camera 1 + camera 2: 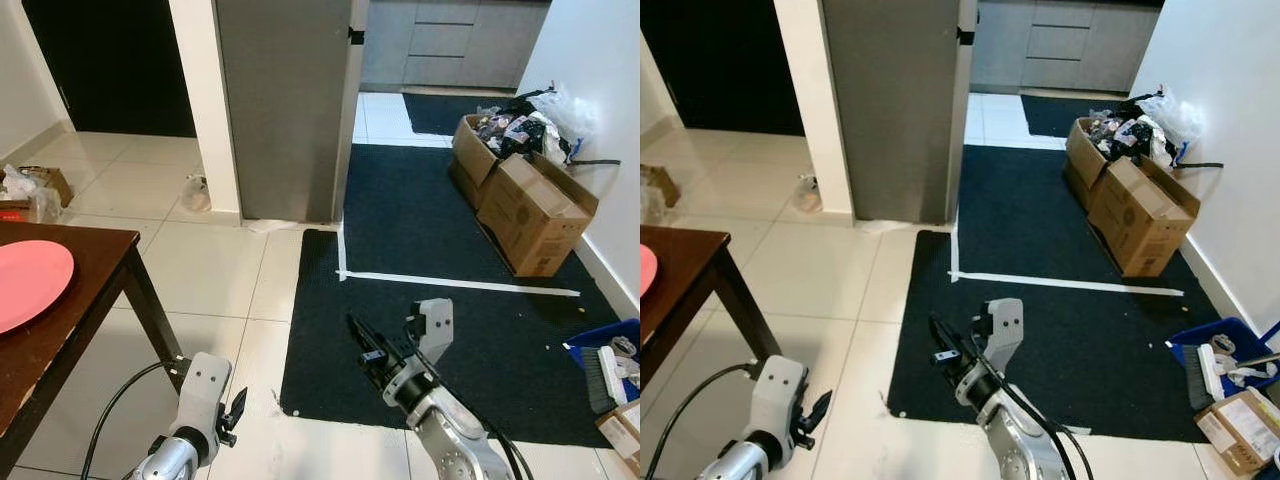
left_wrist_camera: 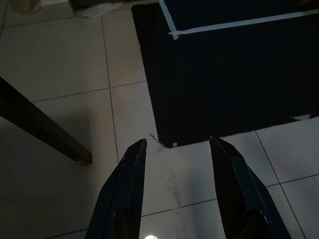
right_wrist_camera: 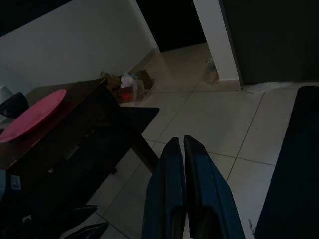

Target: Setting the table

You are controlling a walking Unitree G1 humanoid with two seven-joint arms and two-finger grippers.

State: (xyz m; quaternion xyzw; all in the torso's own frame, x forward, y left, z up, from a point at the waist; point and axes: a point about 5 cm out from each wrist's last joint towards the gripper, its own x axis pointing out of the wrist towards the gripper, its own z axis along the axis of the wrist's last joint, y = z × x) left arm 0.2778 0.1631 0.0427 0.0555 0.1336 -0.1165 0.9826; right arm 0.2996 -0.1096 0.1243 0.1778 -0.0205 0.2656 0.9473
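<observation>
Pink plate [image 1: 28, 281] on wooden table [image 1: 95, 300]; both hands empty

The right claw [image 3: 185, 145], fingers pressed together, points past a pink plate [image 3: 33, 115] on the dark table [image 3: 94, 132].

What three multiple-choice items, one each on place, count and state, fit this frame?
1. Where is the pink plate?
A. on the dark table
B. on the black mat
C. in a box

2. How many closed cardboard boxes stand by the right wall?
A. none
B. one
C. three

3. How do the gripper fingers stand?
A. both open
B. left open, right shut
C. left shut, right open

Key:
1 A, the plate lies on the table at the robot's left.
2 B, one closed box stands there, next to an open box stuffed with things.
3 B, the left gripper shows a wide gap over the tiles, while the right gripper has its fingers pressed together.
</observation>
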